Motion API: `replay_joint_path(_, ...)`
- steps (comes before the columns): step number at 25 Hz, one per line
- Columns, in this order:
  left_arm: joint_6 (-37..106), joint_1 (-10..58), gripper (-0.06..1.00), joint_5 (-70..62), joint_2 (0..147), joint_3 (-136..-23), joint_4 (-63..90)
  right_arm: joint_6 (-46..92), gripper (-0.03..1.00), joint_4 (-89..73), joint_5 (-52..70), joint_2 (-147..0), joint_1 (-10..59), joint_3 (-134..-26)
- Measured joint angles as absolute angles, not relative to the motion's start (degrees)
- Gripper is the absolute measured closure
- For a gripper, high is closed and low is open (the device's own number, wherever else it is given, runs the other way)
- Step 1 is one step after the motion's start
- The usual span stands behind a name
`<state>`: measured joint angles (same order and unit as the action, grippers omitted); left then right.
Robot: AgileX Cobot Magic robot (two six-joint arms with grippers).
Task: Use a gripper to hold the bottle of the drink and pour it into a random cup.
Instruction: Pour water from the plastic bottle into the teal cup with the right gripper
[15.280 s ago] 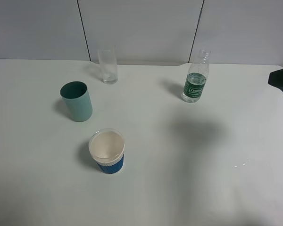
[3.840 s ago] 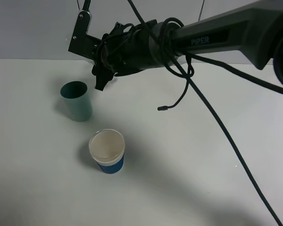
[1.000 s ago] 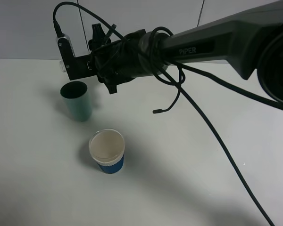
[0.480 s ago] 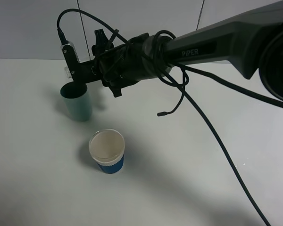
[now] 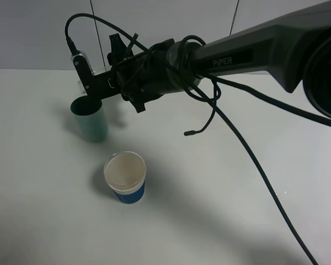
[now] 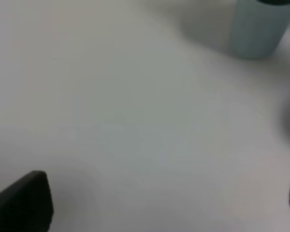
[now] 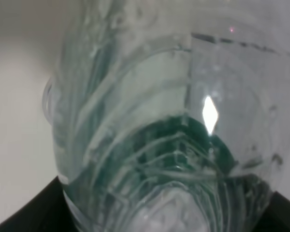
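Right gripper (image 5: 87,77), black fingers on a black arm, is clamped on the clear plastic bottle with a dark green label (image 7: 159,121). It is held just above the tall teal cup (image 5: 91,124), which is at the gripper's 6 o'clock. Blue-and-white paper cup (image 5: 125,179) stands apart at 5 o'clock from the teal one.

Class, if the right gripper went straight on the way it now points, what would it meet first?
Probably the teal cup, at its rim: the right gripper, holding the bottle, points toward it from just above. Depth is unclear; it may pass over.
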<state>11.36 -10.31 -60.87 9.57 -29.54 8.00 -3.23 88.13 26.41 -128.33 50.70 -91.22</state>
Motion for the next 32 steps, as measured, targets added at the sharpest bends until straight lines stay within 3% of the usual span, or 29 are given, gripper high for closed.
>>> replay_joint_path(32,11.4,-10.3,-0.05,-60.9,9.6,-29.5,8.0,3.5,0.39,90.0,26.6,-128.2,50.7,-91.2)
